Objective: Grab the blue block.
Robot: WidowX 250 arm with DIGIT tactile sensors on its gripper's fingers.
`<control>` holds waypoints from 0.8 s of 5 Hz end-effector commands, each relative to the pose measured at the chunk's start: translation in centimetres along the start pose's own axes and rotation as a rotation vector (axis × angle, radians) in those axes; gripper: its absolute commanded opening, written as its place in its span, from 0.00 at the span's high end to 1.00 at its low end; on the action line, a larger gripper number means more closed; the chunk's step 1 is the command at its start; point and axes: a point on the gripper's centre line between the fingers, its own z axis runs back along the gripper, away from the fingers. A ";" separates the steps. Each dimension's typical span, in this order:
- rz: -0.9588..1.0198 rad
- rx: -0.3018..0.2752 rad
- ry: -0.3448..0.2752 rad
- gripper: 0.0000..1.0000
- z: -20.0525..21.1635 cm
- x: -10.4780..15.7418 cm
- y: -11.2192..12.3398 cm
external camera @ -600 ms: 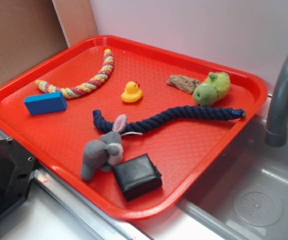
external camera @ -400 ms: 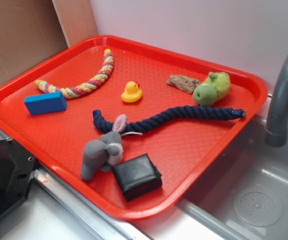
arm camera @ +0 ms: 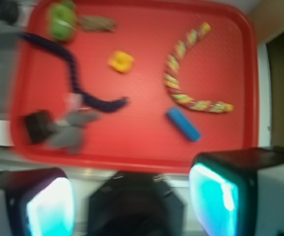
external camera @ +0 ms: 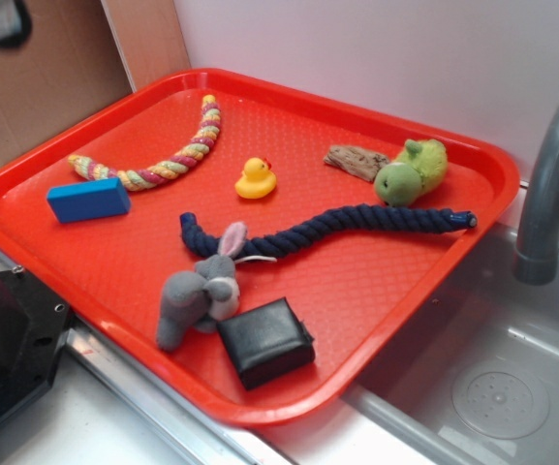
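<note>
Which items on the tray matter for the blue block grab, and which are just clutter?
Job:
blue block, lying free near the tray's left edge
gripper, open, high above the tray

Clutter:
multicolour rope
rubber duck
navy rope
grey bunny
black pouch
green plush
brown scrap
red tray

Smooth blue block (external camera: 89, 200), textured plastic tray (external camera: 376, 281)
</note>
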 end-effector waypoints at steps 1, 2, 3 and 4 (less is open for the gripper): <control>-0.191 -0.025 -0.086 0.00 -5.8 -0.5 3.3; -0.280 -0.004 -0.032 0.00 -9.0 1.0 4.8; -0.337 -0.064 -0.029 0.00 -12.1 2.3 5.7; -0.389 -0.069 -0.002 0.00 -14.6 3.0 4.9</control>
